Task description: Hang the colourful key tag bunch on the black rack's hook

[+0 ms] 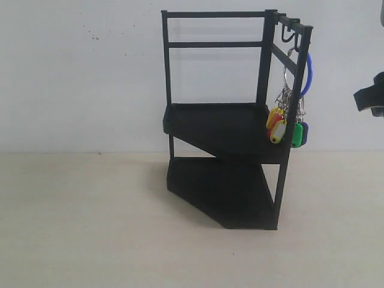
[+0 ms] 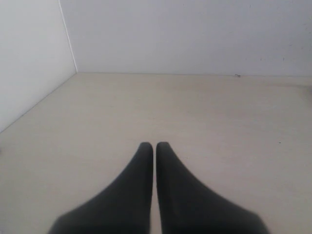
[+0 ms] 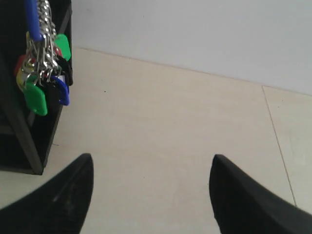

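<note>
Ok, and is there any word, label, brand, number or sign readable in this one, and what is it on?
None can be read in any view.
The colourful key tag bunch hanging on the black rack: a pale label window shows on at least one tag, too small to tell whether anything is written there.
The rack, the wall and the table: no lettering.
</note>
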You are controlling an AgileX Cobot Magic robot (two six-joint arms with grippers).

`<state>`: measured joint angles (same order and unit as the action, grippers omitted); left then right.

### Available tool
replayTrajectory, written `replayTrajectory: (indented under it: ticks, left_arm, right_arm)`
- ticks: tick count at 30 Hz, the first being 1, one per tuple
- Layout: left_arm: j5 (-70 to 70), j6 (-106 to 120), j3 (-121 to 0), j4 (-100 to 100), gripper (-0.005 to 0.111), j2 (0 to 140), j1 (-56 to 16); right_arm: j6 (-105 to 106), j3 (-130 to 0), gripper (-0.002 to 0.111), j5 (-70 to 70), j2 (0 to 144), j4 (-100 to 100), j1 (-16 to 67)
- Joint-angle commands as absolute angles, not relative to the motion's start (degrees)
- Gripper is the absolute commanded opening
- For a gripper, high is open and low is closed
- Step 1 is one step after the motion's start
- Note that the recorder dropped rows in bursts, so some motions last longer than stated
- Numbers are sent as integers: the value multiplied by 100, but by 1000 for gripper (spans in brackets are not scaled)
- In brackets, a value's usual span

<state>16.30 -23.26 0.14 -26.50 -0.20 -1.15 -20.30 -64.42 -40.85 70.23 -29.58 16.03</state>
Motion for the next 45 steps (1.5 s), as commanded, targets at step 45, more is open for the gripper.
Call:
replayTrajectory:
  ticks: [45]
  left_arm:
    - [1628,-2357,0,-2651,4,0,-122]
  right_arm:
    - [-3720,-3338,64,-2217,3993,-2831,1594]
